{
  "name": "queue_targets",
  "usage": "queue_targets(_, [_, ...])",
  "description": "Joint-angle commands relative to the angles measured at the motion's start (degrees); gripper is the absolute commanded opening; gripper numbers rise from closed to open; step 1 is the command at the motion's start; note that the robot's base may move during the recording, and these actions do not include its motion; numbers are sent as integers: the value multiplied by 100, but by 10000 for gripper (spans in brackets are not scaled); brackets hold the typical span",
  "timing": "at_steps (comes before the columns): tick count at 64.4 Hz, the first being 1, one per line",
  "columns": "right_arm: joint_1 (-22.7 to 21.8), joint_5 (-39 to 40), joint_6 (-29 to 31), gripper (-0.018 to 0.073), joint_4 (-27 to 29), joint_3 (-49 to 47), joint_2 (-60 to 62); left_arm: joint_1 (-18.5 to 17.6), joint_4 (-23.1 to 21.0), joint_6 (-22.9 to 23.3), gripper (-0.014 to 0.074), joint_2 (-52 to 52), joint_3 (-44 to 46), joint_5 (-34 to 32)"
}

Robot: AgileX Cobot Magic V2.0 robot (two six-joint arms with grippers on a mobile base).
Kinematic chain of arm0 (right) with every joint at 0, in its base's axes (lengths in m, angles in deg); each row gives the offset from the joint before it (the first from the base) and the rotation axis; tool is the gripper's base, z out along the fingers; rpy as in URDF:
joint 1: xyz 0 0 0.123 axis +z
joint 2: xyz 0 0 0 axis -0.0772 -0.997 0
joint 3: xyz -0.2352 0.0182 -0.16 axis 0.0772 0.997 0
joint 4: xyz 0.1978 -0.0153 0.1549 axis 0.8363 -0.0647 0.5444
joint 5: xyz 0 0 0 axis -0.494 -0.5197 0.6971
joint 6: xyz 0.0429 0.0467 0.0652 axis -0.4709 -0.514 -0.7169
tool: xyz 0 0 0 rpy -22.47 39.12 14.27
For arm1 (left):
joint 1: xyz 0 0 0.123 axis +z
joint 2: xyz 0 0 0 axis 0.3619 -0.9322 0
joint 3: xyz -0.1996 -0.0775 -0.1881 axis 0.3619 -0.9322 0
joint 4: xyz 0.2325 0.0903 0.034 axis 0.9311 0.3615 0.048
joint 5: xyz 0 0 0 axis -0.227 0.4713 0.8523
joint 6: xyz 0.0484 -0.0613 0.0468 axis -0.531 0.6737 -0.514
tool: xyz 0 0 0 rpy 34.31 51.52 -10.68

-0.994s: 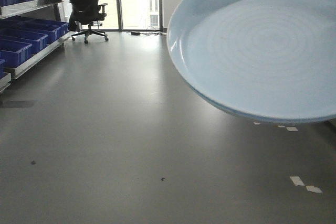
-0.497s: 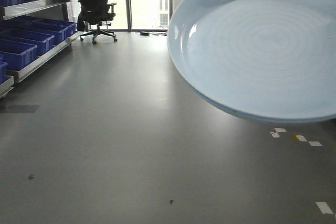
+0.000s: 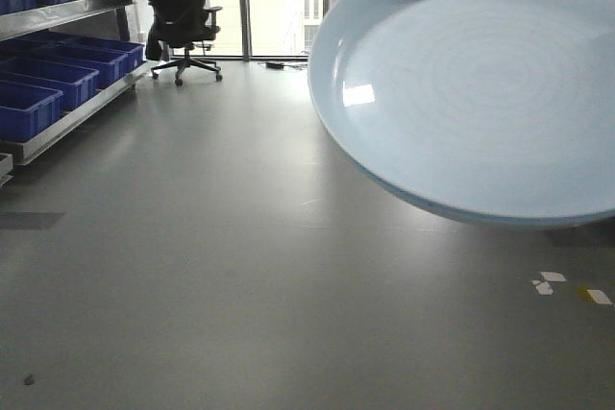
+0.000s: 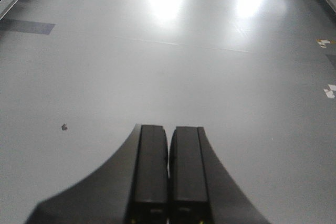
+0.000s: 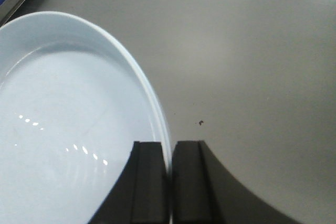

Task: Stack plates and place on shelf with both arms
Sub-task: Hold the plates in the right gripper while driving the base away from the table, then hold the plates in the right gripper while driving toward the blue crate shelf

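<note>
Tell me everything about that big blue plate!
The plate is big, round and shallow, glossy pale blue-white, with a low upturned rim and faint rings across its flat middle. It looks empty. It hangs in the air above the grey floor, tilted a little. The right gripper pinches its rim.

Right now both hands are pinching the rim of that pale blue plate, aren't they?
Not quite. The right hand does pinch the plate by its rim, but the left hand holds nothing: the left wrist view shows its fingers closed together over bare floor.
</note>
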Motion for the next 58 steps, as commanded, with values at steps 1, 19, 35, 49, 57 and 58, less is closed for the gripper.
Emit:
queue_targets(1, [-37, 556, 23, 20, 16, -175, 32, -36, -39, 24, 85, -34, 156, -489])
queue_targets(19, [-37, 556, 23, 20, 16, -175, 32, -36, -39, 24, 85, -34, 156, -489])
queue_targets(35, [-37, 556, 23, 20, 16, -175, 32, -36, -39, 24, 85, -34, 156, -489])
queue_targets(49, [-37, 556, 23, 20, 16, -175, 32, -36, -39, 24, 85, -34, 156, -489])
queue_targets(57, [-37, 556, 23, 20, 16, -175, 32, -36, -39, 24, 85, -34, 156, -489])
queue_targets(58, [-37, 556, 23, 20, 16, -175, 32, -36, -39, 24, 85, -34, 156, -489])
